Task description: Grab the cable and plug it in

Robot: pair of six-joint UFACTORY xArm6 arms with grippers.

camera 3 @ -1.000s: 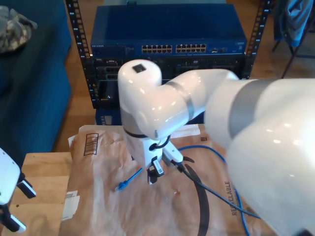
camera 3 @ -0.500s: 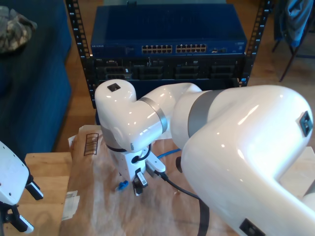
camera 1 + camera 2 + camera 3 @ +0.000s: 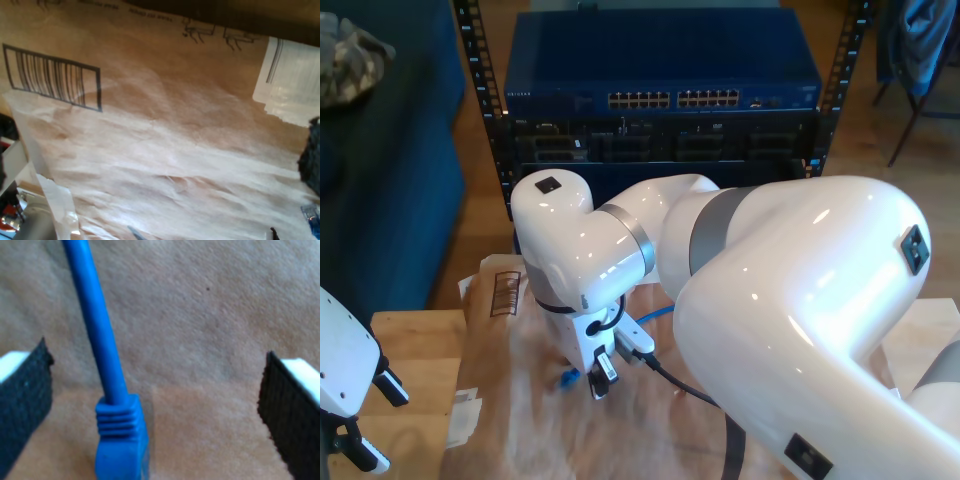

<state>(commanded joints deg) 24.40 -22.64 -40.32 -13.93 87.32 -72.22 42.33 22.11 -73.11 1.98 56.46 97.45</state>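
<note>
Cable (image 3: 107,390) plug now between my second tool's (image 3: 155,390) fingers (spread)

cable (image 3: 655,312) mostly hidden behind arm, plug (image 3: 122,440) tip cut off

A wooden worktop (image 3: 405,345) carries a wide sheet of crumpled brown packing paper (image 3: 520,420) printed with a black barcode (image 3: 506,292), with a white label (image 3: 463,418) lying at the paper's edge. On the paper rests the cable (image 3: 100,340), its blue plug (image 3: 121,442) lying between the fingers (image 3: 22,395) of my second gripper (image 3: 155,405), nearer one pad than the other.
</note>
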